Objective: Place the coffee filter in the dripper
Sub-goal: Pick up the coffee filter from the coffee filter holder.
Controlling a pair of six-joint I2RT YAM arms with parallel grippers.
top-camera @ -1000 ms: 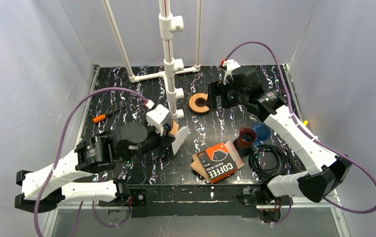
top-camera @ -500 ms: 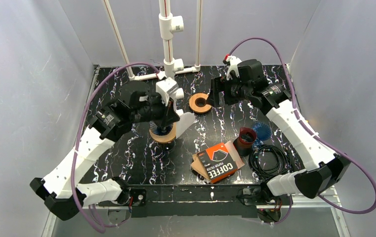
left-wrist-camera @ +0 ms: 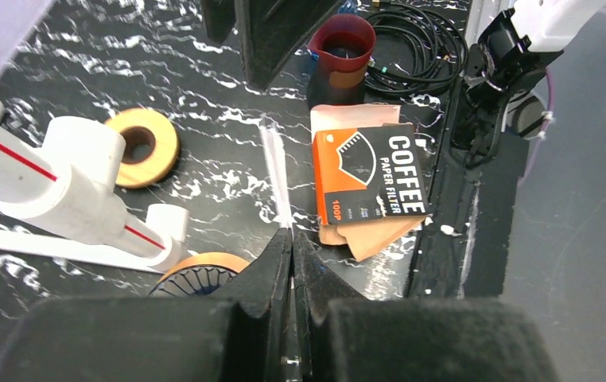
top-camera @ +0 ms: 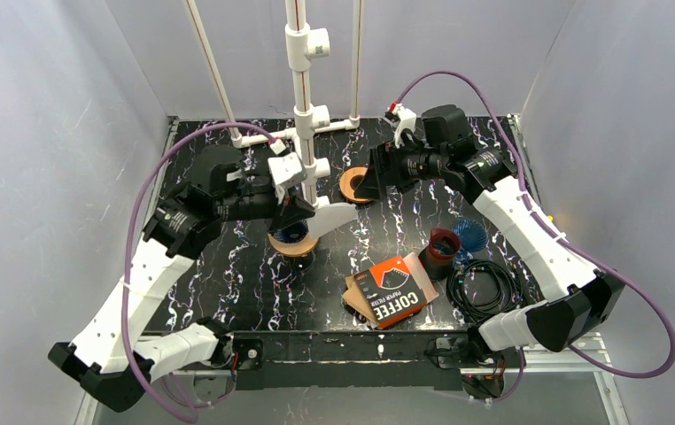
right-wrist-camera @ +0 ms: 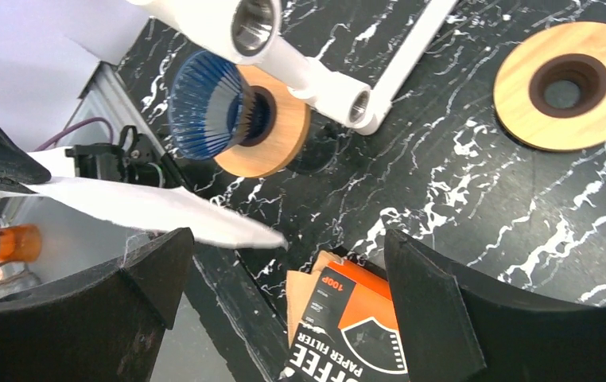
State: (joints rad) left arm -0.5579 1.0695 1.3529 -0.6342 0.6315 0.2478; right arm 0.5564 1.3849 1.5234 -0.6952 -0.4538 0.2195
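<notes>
Top external view shows the left gripper (top-camera: pixel 306 215) pinching one edge of the white coffee filter (top-camera: pixel 334 215), a flat, folded paper wedge sticking out rightward just beside the blue ribbed dripper (top-camera: pixel 291 237), while farther right the right gripper (top-camera: pixel 367 181) hangs spread wide, holding nothing.

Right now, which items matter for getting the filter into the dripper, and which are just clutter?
In play: white coffee filter, pinched in left hand; blue dripper on its wooden base.
Clutter: filter pack, spare ring, red cup, second blue dripper, black cable, pipe stand.
</notes>
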